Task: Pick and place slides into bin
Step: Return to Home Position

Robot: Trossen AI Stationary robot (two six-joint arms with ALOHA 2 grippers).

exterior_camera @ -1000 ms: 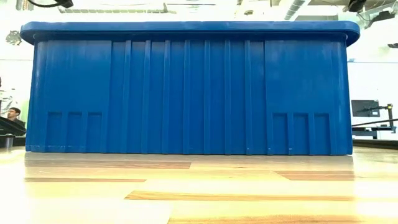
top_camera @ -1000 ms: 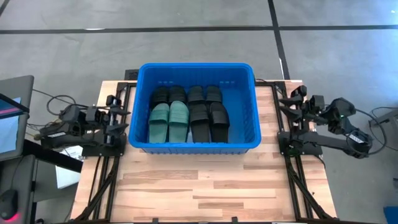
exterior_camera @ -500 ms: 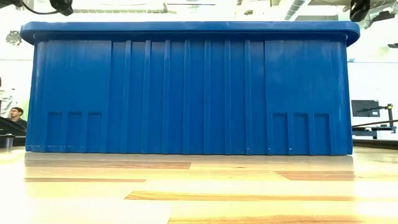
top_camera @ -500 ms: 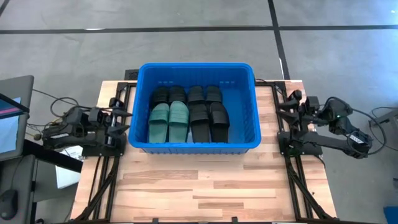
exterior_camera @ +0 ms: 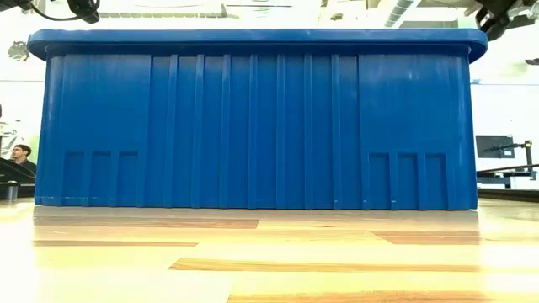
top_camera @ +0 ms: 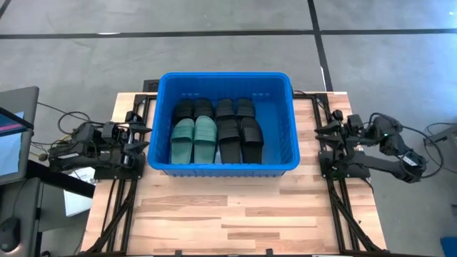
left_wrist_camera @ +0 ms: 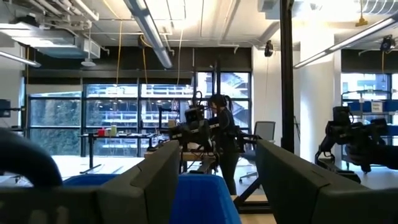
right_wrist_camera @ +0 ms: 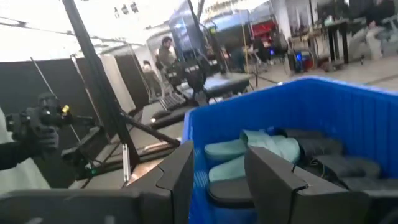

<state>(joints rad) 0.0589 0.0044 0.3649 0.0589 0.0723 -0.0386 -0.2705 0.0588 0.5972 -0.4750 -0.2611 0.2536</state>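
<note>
Left gripper [top_camera: 141, 134] and right gripper [top_camera: 323, 132] flank the bin [top_camera: 225, 75] holding slides [top_camera: 194, 139]

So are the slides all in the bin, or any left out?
In: two sage green rubber slides and black rubber slides lie inside the blue plastic bin; none on the wooden table.

Grey concrete floor [top_camera: 214, 53], dark seam lines [top_camera: 143, 33]. Ahead of left gripper [left_wrist_camera: 217, 155]: tall windows [left_wrist_camera: 56, 124], ceiling pipes [left_wrist_camera: 149, 34], black post [left_wrist_camera: 286, 74], office chair [left_wrist_camera: 264, 132], person [left_wrist_camera: 221, 124] standing. Strip lights [left_wrist_camera: 348, 42] overhead.
</note>
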